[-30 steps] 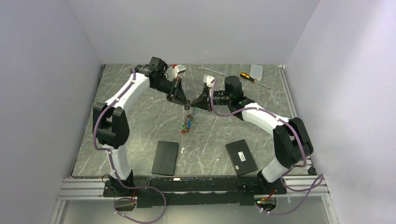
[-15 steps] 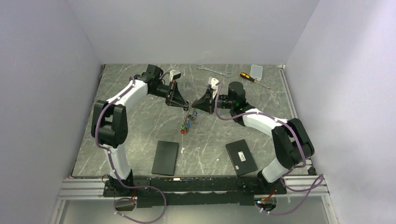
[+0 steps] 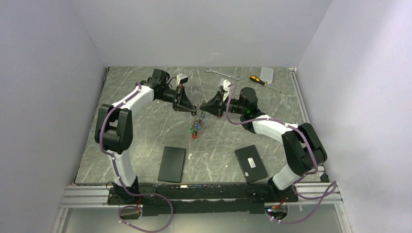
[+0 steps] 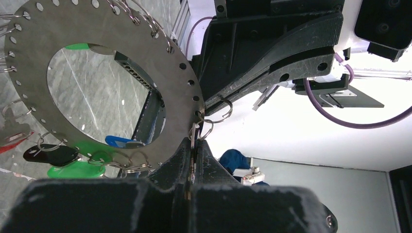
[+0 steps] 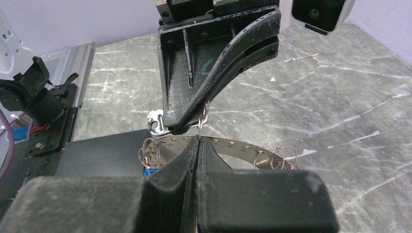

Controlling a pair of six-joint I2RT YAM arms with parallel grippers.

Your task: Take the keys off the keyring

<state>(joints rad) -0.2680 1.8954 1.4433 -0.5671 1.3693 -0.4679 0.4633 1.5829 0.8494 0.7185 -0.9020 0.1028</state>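
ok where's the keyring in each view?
Top external: keyring at picture centre, hung between left gripper and right gripper.
Left wrist: keyring is the holed grey disc, upper left.
Right wrist: keyring edge-on, a thin band mid-picture.
Shared landmark: the spot on its rim where both pinch.

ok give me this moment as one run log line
left claw shut on keyring rim | right claw shut on rim, facing | keyring off the table | keys not yet off

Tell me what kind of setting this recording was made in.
Probably a robotics lab test cell: plain lilac walls enclose a marble-patterned table, and an aluminium rail spans its near edge.
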